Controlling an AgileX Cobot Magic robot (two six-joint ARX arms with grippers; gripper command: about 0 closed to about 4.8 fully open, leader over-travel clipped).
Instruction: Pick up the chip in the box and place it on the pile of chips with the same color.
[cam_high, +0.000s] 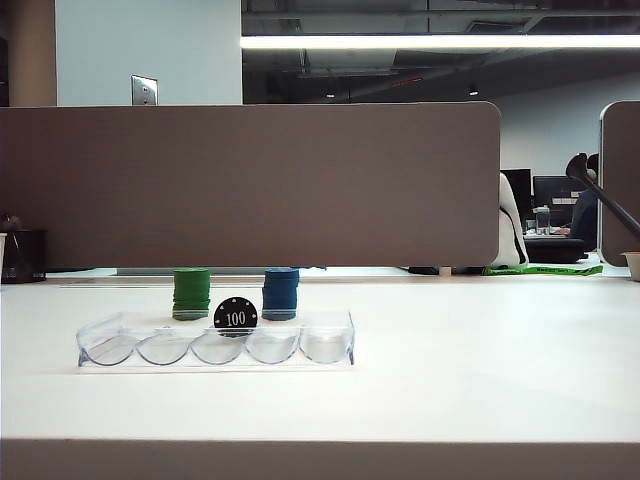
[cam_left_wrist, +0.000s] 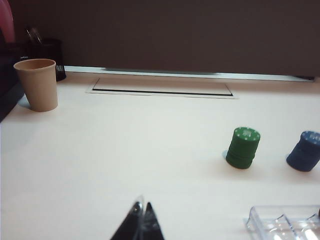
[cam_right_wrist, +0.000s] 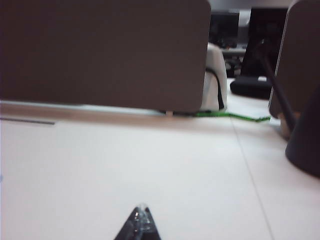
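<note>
- The chip (cam_high: 236, 317), black with a white "100" on its face, stands on edge in the middle slot of the box (cam_high: 215, 345).
- The box, a clear tray with five scalloped slots, lies lengthwise along the near side of the desk (cam_high: 480, 370), somewhat toward its left end.
- Just behind the box, a green pile (cam_high: 191, 293) stands to the left of the chip and a blue pile (cam_high: 280, 293) to its right, the two piles apart from each other.
- The left hand (cam_left_wrist: 141, 223) hovers low over bare desk, well off to the left of the green pile, its two fingertips pressed together and holding nothing.
- A paper cup (cam_left_wrist: 37, 84) stands near the far left edge of the desk.
- The right hand (cam_right_wrist: 139, 225) sits over the open right part of the desk, fingertips likewise together and empty.
</note>
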